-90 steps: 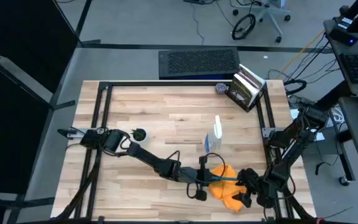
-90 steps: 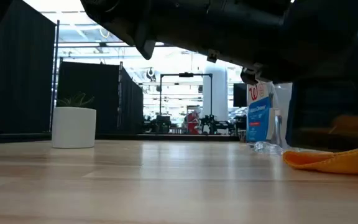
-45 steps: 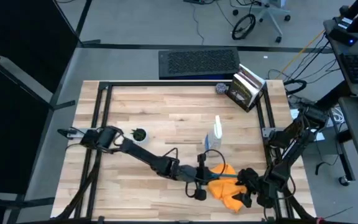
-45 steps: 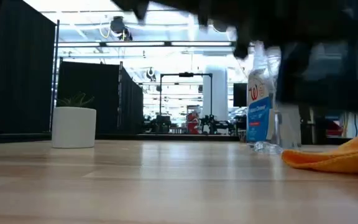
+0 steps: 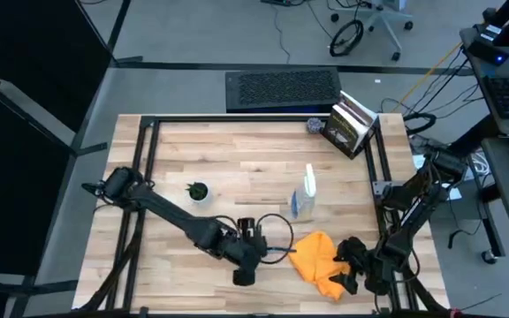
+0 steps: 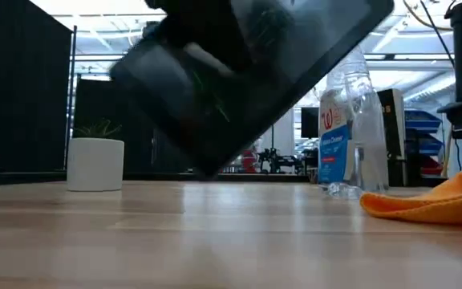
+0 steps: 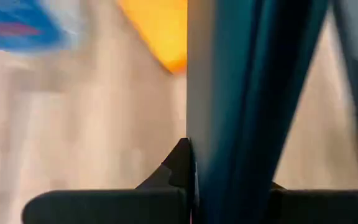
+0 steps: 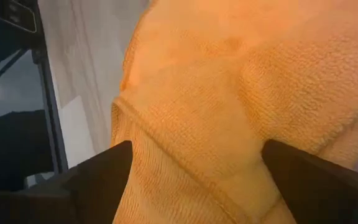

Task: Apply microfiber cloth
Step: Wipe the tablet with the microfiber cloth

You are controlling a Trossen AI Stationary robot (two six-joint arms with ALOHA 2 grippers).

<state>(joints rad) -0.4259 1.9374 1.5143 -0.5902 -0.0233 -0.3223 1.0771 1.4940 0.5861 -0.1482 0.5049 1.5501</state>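
Wooden table [image 5: 237, 159], orange microfiber cloth [image 5: 318, 261] between right gripper [image 5: 350, 265] jaws apart, left unclear.

This is a robotics lab or workshop: a butcher-block surface [image 5: 237, 163] framed by black metal rails [image 5: 144, 168] stands on a grey floor strewn with cables [image 5: 431, 84]. Black curtain partitions [image 6: 22, 96] screen the bays, an office chair [image 5: 374, 22] and a computer desk [image 5: 506, 79] sit nearby, and long ceiling lights [image 6: 215, 56] run over further rigs [image 6: 239, 120] beyond.

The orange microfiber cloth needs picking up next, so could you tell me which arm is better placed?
The right: its gripper sits open at the microfiber cloth, fingers either side, while the left gripper already holds the tablet.
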